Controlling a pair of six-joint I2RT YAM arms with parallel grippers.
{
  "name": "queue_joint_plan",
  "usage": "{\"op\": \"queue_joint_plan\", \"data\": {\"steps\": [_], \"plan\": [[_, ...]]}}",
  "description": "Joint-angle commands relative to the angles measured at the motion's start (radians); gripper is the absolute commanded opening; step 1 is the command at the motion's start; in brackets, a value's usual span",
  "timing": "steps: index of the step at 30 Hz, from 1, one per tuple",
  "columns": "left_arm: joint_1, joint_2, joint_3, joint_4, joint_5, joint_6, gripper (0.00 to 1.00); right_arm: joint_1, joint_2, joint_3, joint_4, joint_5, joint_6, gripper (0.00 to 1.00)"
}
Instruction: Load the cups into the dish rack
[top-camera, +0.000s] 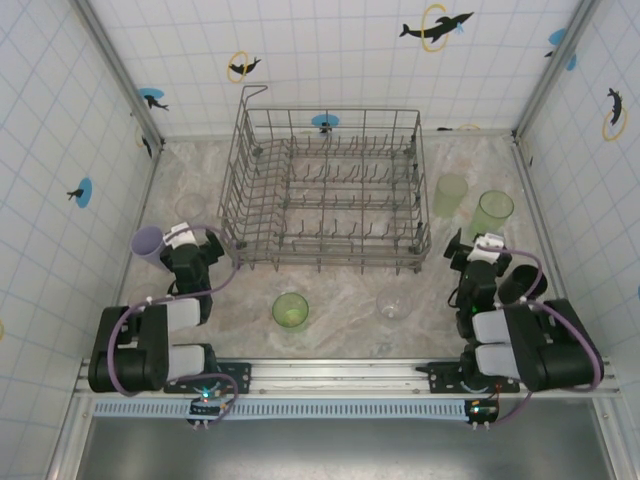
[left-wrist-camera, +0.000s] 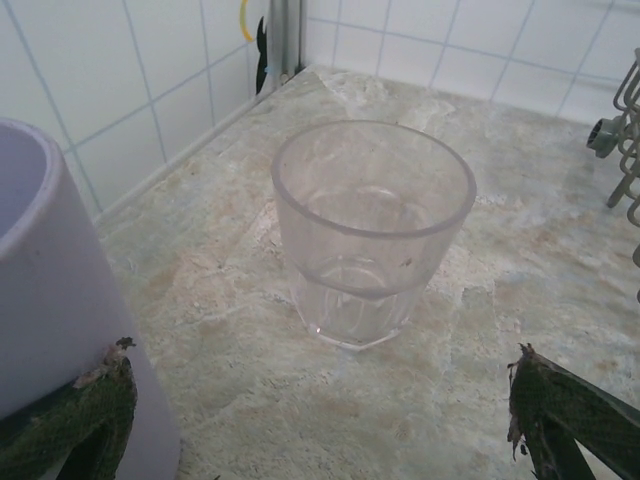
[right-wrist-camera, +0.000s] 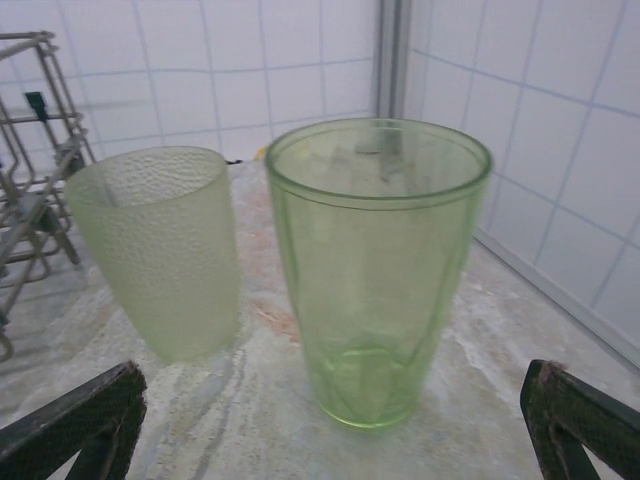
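**Both grippers spread wide and empty; at least seven cups counted on the tabletop outside the dish rack**

A mottled beige, stone-patterned tabletop (top-camera: 340, 285) is enclosed by white tiled walls (top-camera: 330, 70). One dish rack (top-camera: 325, 190) is seen at the upper centre of the top view. It is a rectangular basket of grey metal wire, with rows of upright tines and a raised loop at its upper-left corner.

The left gripper (left-wrist-camera: 320, 410) is spread to its full width and nothing is held. Ahead of its dark fingers (left-wrist-camera: 70, 425) a clear glass (left-wrist-camera: 372, 230) is framed, short, thick-rimmed and apart from both tips. An opaque, smooth lavender tumbler (left-wrist-camera: 50, 280) is seen at the left edge of that wrist view, just beside the left finger. Whether the two touch cannot be told.

The right gripper (right-wrist-camera: 332, 390) is likewise spread fully and nothing is grasped. Ahead of it, a smooth green tumbler (right-wrist-camera: 375, 270), transparent and tapered, is placed just beside a frosted green tumbler (right-wrist-camera: 160, 250) with a pebbled surface.

A third green tumbler (top-camera: 290, 310) is found at the lower centre of the top view, with a second clear glass (top-camera: 392, 303) to its right.

Three green tumblers, one lavender tumbler and two clear glasses are counted, all upright, along with a black cup.
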Motion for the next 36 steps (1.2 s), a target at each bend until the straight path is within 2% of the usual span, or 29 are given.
{"op": "queue_joint_plan", "data": {"steps": [1, 6, 10, 12, 15, 18, 23, 28, 31, 36], "plan": [[-0.005, -0.036, 0.071, -0.138, -0.036, -0.058, 0.98, -0.014, -0.075, 0.037, -0.226, 0.041, 0.061, 0.99], [-0.005, -0.084, 0.166, -0.304, -0.057, -0.083, 0.98, -0.035, -0.165, 0.168, -0.549, 0.039, 0.221, 0.99], [-0.005, -0.132, 0.236, -0.402, -0.043, -0.089, 0.98, -0.031, -0.199, 0.253, -0.709, -0.021, 0.239, 0.99], [-0.005, -0.158, 0.276, -0.47, -0.065, -0.136, 0.98, -0.031, -0.218, 0.283, -0.753, -0.052, 0.23, 0.99], [-0.005, -0.174, 0.37, -0.635, -0.119, -0.159, 0.98, -0.032, -0.245, 0.333, -0.84, -0.088, 0.226, 0.99], [-0.005, -0.178, 0.467, -0.792, -0.121, -0.161, 0.98, -0.039, -0.252, 0.406, -0.967, -0.1, 0.237, 0.99], [-0.005, -0.24, 0.553, -0.919, -0.012, -0.182, 0.98, -0.039, -0.247, 0.512, -1.095, -0.165, 0.239, 0.99], [-0.005, -0.307, 0.6, -1.014, 0.161, -0.288, 0.98, -0.036, -0.241, 0.587, -1.194, -0.239, 0.242, 0.99], [-0.006, -0.347, 0.608, -1.106, 0.161, -0.39, 0.98, -0.037, -0.23, 0.628, -1.244, -0.265, 0.247, 0.99], [-0.005, -0.373, 0.683, -1.278, 0.292, -0.429, 0.98, -0.037, -0.208, 0.686, -1.304, -0.31, 0.26, 0.99]]}}
